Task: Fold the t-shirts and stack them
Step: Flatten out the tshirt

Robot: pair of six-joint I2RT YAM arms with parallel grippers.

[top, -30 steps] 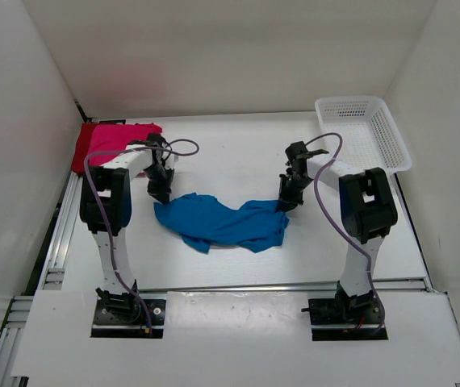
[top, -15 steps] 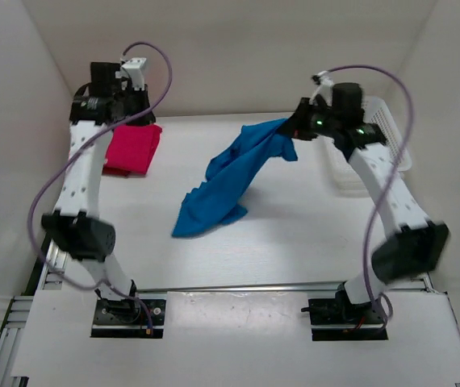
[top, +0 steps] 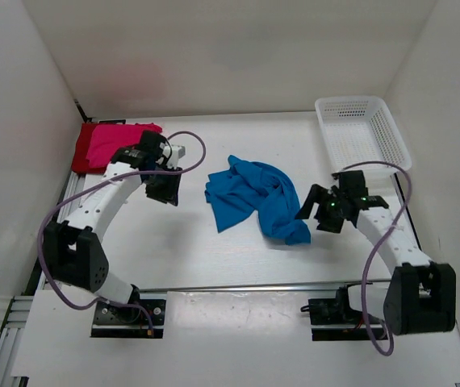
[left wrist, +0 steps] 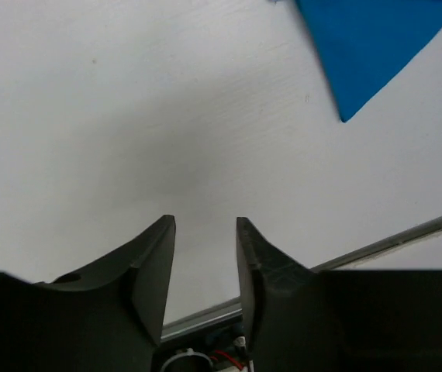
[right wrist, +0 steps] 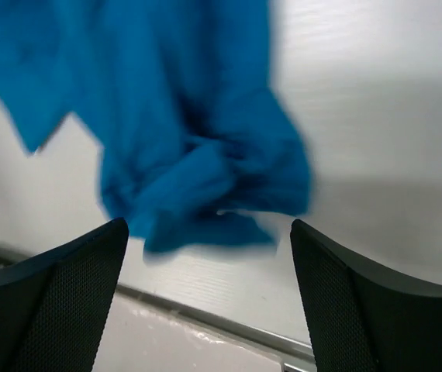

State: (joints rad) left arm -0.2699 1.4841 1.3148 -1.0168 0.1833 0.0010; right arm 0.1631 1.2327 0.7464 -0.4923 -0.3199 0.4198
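The blue t-shirt (top: 254, 197) lies in a crumpled heap mid-table, free of both grippers. My left gripper (top: 164, 190) hangs to its left, over bare table. In the left wrist view that gripper (left wrist: 205, 232) is open by a narrow gap with nothing in it, and a corner of the blue t-shirt (left wrist: 368, 46) shows at top right. My right gripper (top: 306, 211) sits just right of the heap; in its wrist view it (right wrist: 209, 240) stands wide open and the blue t-shirt (right wrist: 198, 147) lies just ahead. The pink-magenta t-shirt (top: 121, 139) rests on the dark red t-shirt (top: 85, 151) at back left.
A white mesh basket (top: 363, 133) stands at the back right corner. White walls close in the table on the left, back and right. A metal rail (top: 238, 284) runs along the table's near edge.
The blue t-shirt, held high by my right gripper half a second ago, has dropped into a heap on the table. Both arms have come down and both grippers have opened.
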